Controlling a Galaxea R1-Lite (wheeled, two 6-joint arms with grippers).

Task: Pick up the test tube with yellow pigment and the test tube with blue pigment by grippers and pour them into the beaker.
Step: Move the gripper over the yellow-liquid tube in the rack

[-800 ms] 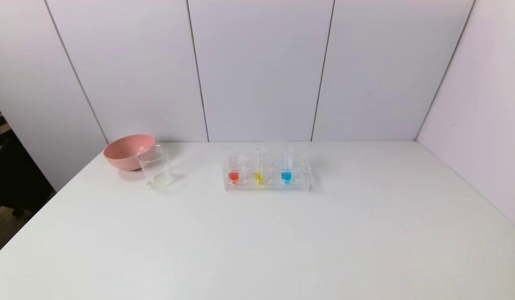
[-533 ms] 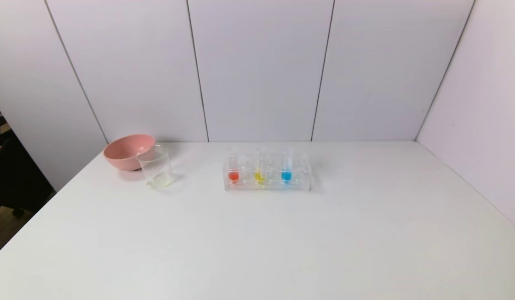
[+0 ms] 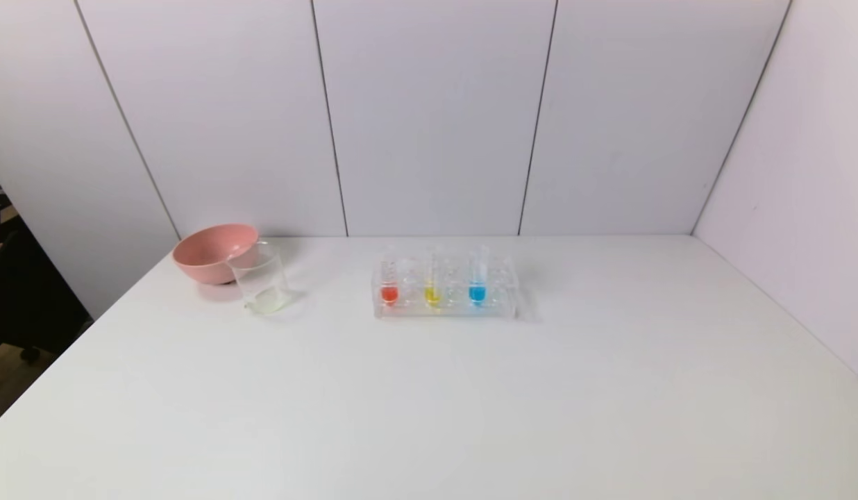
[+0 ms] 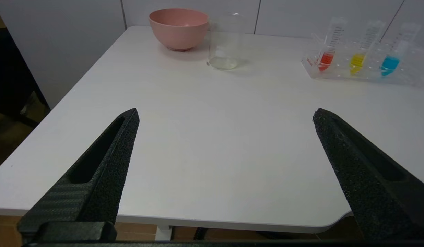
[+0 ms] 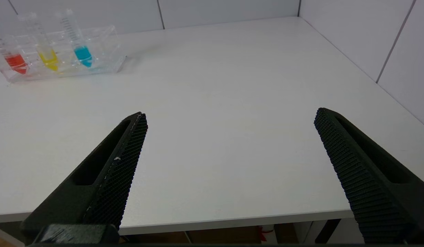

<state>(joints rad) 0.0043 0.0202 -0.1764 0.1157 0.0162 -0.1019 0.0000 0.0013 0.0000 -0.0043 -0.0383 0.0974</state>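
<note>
The test tube with yellow pigment [image 3: 432, 283] stands upright in the middle of a clear tube rack [image 3: 446, 309], and the test tube with blue pigment [image 3: 477, 281] stands to its right. The clear beaker [image 3: 261, 279] sits left of the rack, against a pink bowl. Both tubes also show in the wrist views, yellow [image 4: 358, 60] [image 5: 47, 56] and blue [image 4: 390, 63] [image 5: 82, 54]. My left gripper [image 4: 225, 115] hangs open at the table's near edge, far from the beaker [image 4: 225, 43]. My right gripper [image 5: 230, 116] is open too, near the front edge, holding nothing.
A red-tipped tube [image 3: 389, 283] fills the rack's left slot. The pink bowl [image 3: 214, 253] stands at the back left, touching the beaker. White wall panels close the back and right of the white table [image 3: 429, 403]. The table's left edge drops to a dark floor area.
</note>
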